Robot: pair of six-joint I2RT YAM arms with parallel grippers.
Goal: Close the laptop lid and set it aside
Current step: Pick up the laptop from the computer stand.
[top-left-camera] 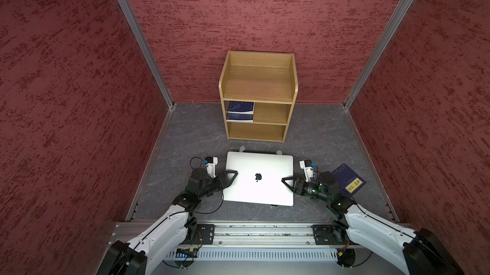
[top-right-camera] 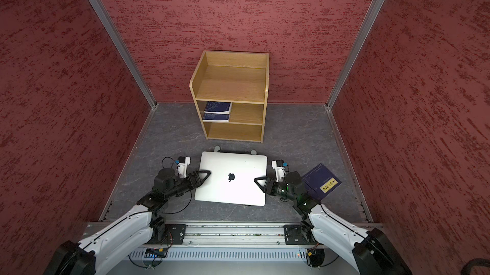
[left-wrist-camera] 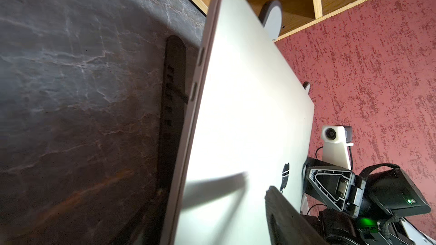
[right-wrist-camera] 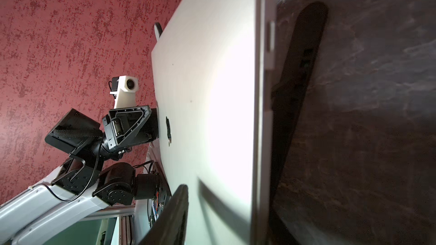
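Two arms (top-left-camera: 159,223) are flanking the work: left gripper (top-left-camera: 233,174) and right gripper (top-left-camera: 285,181) are straddling side edges of the one laptop (top-left-camera: 259,191); pinching or not, I cannot tell. Its laptop lid (top-right-camera: 230,162) is lying shut over one stand (left-wrist-camera: 173,95), so lifting aside is looming, needing matched grips. Three blue books (top-left-camera: 348,181), one shelf (top-left-camera: 258,82) beyond.

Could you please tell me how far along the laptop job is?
Done: the laptop lid is shut. In hand: left gripper and right gripper reach over its side edges; grip unclear. Left: lifting the laptop off the black stand and setting it aside.
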